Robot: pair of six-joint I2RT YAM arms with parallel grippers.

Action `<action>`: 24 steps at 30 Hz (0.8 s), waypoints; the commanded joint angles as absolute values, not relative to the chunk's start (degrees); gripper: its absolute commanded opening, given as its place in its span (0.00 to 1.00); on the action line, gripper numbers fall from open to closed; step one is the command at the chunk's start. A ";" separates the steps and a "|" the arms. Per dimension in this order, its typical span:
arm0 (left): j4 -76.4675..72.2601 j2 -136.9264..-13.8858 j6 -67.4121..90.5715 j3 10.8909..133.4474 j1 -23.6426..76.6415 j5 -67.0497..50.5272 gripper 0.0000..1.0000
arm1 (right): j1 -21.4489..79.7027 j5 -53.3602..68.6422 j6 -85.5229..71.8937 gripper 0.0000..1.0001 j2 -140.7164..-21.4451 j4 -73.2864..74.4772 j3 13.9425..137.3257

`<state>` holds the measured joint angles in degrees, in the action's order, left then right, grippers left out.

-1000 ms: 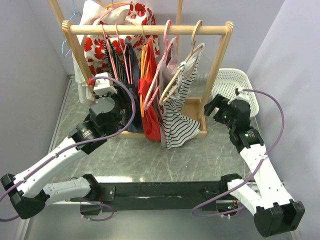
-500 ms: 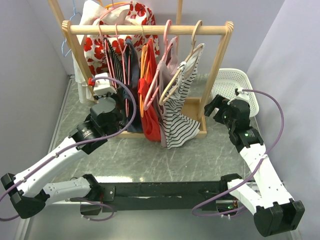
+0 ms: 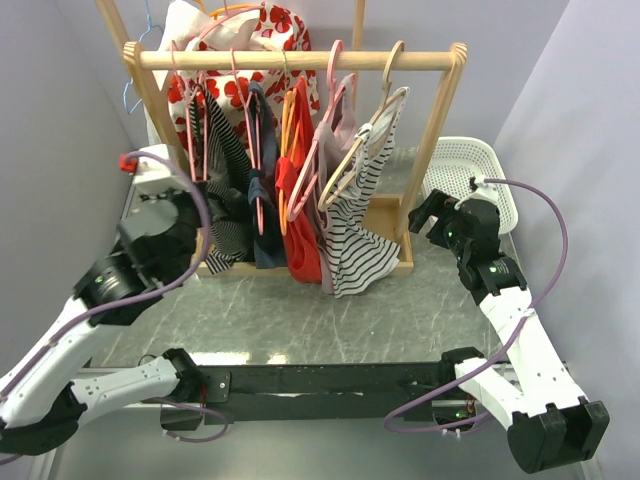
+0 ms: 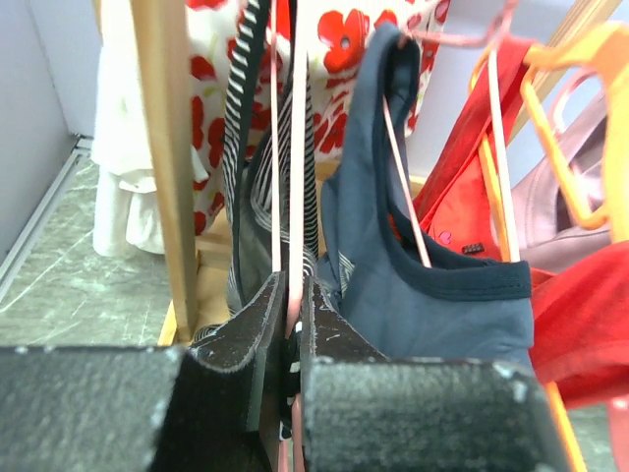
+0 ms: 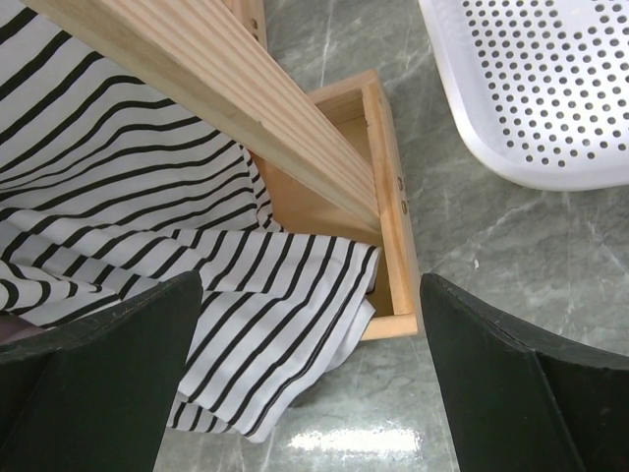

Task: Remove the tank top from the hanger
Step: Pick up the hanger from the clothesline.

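Left tool [image 4: 293, 300] pressed together, pinching thin pink plastic hanger [image 4: 297, 167]. Black-and-white striped tank top [image 3: 215, 175] hangs on it, left end of wooden rack [image 3: 300, 60]. Right tool [image 5: 310, 383] spread wide over grey marble counter [image 3: 400, 310].

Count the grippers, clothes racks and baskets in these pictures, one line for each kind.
Grippers: 2 (left gripper shut on a pink hanger; right gripper open)
Wooden clothes rack: 1
White basket: 1
Total: 4
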<state>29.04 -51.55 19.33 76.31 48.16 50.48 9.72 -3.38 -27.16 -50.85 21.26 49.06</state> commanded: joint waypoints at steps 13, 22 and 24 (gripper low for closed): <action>45.61 -42.90 20.04 87.89 48.25 36.13 0.01 | 9.49 -2.37 -26.02 1.00 -51.24 20.83 49.83; 56.15 -42.19 21.88 95.53 48.25 28.40 0.01 | 9.49 -2.64 -26.45 1.00 -50.10 21.97 50.36; 57.30 -41.31 22.58 95.71 48.25 26.55 0.01 | 9.49 -2.55 -26.37 1.00 -49.57 22.67 50.54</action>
